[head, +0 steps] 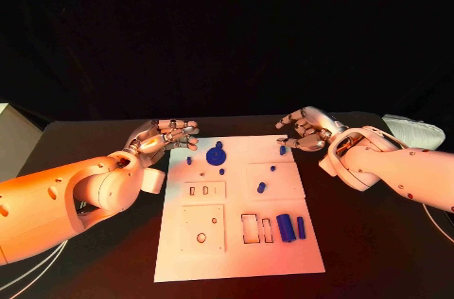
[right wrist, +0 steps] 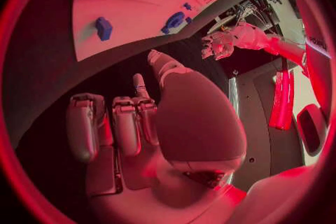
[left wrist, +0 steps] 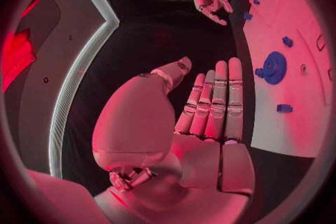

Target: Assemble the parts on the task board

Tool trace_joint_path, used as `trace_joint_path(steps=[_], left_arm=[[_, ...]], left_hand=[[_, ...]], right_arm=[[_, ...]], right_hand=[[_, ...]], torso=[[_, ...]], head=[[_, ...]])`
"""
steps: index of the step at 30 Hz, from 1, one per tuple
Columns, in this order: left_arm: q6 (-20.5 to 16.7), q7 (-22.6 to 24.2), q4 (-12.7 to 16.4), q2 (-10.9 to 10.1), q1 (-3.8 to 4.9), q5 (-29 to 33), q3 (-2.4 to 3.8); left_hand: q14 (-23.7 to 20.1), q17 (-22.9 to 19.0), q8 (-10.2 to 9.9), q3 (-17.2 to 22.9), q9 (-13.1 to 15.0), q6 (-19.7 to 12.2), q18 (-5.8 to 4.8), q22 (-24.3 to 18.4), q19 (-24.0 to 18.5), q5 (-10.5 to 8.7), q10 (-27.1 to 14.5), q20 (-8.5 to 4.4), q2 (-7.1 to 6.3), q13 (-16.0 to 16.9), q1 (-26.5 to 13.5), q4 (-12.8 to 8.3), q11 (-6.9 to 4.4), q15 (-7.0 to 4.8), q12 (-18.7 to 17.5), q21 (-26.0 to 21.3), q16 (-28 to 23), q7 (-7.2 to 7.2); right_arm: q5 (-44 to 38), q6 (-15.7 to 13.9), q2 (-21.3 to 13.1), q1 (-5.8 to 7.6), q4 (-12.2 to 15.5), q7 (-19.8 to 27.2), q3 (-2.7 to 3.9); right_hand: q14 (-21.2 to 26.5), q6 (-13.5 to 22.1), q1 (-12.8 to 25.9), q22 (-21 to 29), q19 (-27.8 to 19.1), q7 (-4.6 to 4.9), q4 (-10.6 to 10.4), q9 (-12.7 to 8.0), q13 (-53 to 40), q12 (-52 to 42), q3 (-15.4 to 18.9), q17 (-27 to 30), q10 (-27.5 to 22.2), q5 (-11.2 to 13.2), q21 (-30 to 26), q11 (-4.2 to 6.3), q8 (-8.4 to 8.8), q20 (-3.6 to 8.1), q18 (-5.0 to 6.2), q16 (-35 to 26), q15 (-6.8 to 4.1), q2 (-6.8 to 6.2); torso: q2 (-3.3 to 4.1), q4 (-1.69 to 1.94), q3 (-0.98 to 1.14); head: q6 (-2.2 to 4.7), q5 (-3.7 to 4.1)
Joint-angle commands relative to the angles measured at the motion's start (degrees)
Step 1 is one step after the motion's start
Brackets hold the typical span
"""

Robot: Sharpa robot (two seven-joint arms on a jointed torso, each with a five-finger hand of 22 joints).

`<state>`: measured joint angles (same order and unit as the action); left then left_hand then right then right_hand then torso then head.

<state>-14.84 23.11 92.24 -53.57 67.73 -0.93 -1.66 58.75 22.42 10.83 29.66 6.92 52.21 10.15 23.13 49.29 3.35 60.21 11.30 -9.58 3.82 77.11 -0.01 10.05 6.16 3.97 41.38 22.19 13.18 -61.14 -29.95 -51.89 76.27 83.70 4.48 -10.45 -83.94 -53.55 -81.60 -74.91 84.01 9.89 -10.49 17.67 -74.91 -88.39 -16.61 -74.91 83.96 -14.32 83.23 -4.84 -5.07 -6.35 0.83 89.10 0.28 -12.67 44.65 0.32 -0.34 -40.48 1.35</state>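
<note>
The white task board point(head: 237, 246) lies in the middle of the black table. A round blue disc part point(head: 216, 156) sits near its far edge, with small blue pieces point(head: 261, 187) scattered around it. Two long blue cylinders point(head: 285, 227) lie near the front right slots. My left hand point(head: 168, 136) hovers at the board's far left corner, fingers apart and holding nothing; its straight fingers point(left wrist: 213, 103) point past the board point(left wrist: 294, 117) and the disc point(left wrist: 273, 67). My right hand point(head: 308, 130) hovers at the far right corner, fingers loosely bent point(right wrist: 133, 123) and empty.
A white box point(head: 14, 138) stands at the table's left edge. A white bundle point(head: 416, 132) lies behind my right arm. Pale cables point(head: 28, 273) trail at the front left. Rectangular slots point(head: 250, 228) and a raised square plate point(head: 203, 228) mark the board's front half.
</note>
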Motion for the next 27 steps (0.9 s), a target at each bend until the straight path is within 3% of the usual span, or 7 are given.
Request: trace_joint_path(steps=[1,7,14,18,27], left_arm=[[2.11,1.04,-0.20,0.19,0.02,-0.21,0.04],[2.58,1.10,-0.51,0.24,0.01,-0.62,0.03],[2.72,1.09,-0.64,0.21,0.00,-0.82,0.03],[2.78,1.05,-0.59,0.20,0.00,-1.00,0.03],[2.64,0.83,-0.50,0.10,0.00,-1.26,0.03]], left_hand=[[-0.34,0.07,-0.26,0.00,-0.09,-0.36,0.11,0.09,-0.34,-0.21,-0.26,0.10,-0.09,-0.01,-0.58,-0.19,-0.15,0.14,-0.09,0.26,0.25,0.30],[-0.12,0.57,-0.20,0.54,-0.09,-0.26,0.25,0.75,-1.03,-0.20,1.79,0.05,-0.01,0.37,-1.02,-0.41,-0.54,-0.15,0.81,1.37,1.02,0.09],[-0.03,0.67,-0.21,0.63,-0.10,-0.27,0.27,0.87,-1.06,-0.20,1.89,0.03,-0.04,0.36,-1.07,-0.45,-0.57,-0.20,0.86,1.57,1.19,0.07],[0.05,0.74,-0.21,0.70,-0.11,-0.28,0.28,0.95,-1.07,-0.20,1.89,0.01,-0.06,0.35,-1.09,-0.50,-0.59,-0.23,0.86,1.73,1.32,0.05],[0.17,0.88,-0.17,0.84,-0.10,-0.22,0.29,1.12,-1.09,-0.20,2.06,-0.02,-0.04,0.35,-1.17,-0.54,-0.63,-0.28,0.95,2.03,1.56,0.04]], right_arm=[[0.55,5.55,-0.26,-0.50,-2.04,4.29,-0.07],[-0.21,6.49,-0.02,-1.93,-5.23,4.41,-0.12],[-0.53,6.06,1.10,-2.99,-7.45,3.49,-0.13],[-0.49,6.13,1.83,-3.39,-8.43,2.87,-0.13],[-0.47,6.04,3.01,-3.72,-9.07,2.26,-0.12]], right_hand=[[-5.26,0.58,-0.37,-8.71,1.65,0.14,0.37,-0.11,-13.11,0.41,0.08,-12.02,4.03,-0.22,-0.24,-0.29,0.28,-0.30,1.19,-0.16,0.51,-0.12],[-5.28,0.95,-0.65,-8.72,1.67,0.22,0.59,-0.21,-13.09,0.44,0.00,-12.11,4.01,-0.16,-0.25,-0.36,0.52,-0.36,1.18,-0.14,0.57,-0.20],[-5.29,1.15,-0.82,-8.79,1.72,0.27,0.72,-0.27,-13.17,0.36,-0.06,-12.16,4.09,-0.19,-0.19,-0.40,0.64,-0.39,1.16,-0.12,0.60,-0.22],[-5.30,1.23,-0.81,-8.79,1.72,0.29,0.71,-0.29,-13.20,0.33,-0.05,-12.20,4.11,-0.20,-0.19,-0.42,0.68,-0.39,1.16,-0.11,0.61,-0.22],[-5.33,1.34,-0.79,-8.93,1.82,0.33,0.70,-0.32,-13.30,0.23,-0.08,-12.32,4.22,-0.24,-0.04,-0.45,0.75,-0.41,1.12,-0.07,0.64,-0.14]], torso=[[-0.14,-0.22,0.30],[0.02,-0.12,0.49],[0.30,-0.12,0.52],[0.31,-0.08,0.37],[0.56,-0.03,0.40]], head=[[0.08,0.40],[0.04,0.38],[-0.05,0.27],[-0.32,0.29],[-0.60,0.20]])
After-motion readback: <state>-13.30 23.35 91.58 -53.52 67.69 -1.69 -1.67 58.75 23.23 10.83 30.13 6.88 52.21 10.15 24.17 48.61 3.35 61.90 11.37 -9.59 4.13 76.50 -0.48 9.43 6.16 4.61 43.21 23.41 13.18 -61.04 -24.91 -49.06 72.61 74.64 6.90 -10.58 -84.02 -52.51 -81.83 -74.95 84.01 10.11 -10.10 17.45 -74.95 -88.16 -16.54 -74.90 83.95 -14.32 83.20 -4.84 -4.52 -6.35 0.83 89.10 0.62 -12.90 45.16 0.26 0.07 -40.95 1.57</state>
